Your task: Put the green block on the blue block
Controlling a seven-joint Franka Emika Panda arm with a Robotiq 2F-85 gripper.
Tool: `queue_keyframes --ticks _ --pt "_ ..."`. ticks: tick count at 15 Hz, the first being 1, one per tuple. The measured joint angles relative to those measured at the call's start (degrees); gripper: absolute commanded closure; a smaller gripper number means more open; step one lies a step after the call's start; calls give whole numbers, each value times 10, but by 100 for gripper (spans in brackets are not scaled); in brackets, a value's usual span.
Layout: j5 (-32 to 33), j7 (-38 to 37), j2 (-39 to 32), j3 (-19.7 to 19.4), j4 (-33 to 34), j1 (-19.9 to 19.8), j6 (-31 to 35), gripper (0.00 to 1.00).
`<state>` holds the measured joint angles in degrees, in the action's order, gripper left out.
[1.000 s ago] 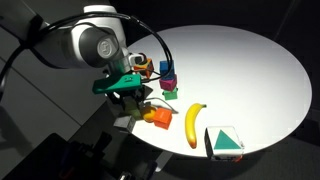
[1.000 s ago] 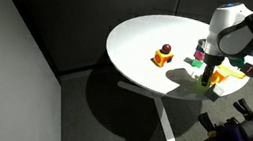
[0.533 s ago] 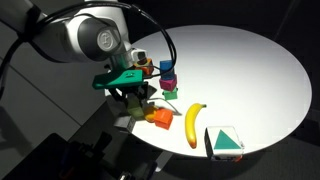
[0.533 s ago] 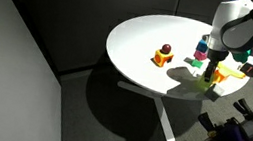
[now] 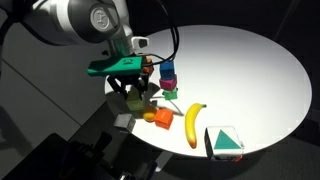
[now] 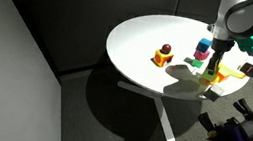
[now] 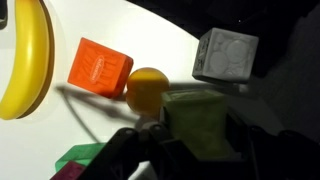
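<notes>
The desk is a smooth white top with a soft sheen under the light. The banana has a glossy, plastic-looking yellow skin. The orange block and the grey block look matt, each with a faint embossed face. The green block is dull, without shine.

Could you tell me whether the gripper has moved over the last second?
Yes. In an exterior view the gripper, closed on the green block, has risen higher above the orange block, which has stayed put on the table.
</notes>
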<state>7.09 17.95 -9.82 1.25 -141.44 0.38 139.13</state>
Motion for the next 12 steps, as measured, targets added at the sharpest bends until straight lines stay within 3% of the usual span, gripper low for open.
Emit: queue_keyframes --ticks 12 --pt "-23 -31 73 -16 42 -6 -98 69"
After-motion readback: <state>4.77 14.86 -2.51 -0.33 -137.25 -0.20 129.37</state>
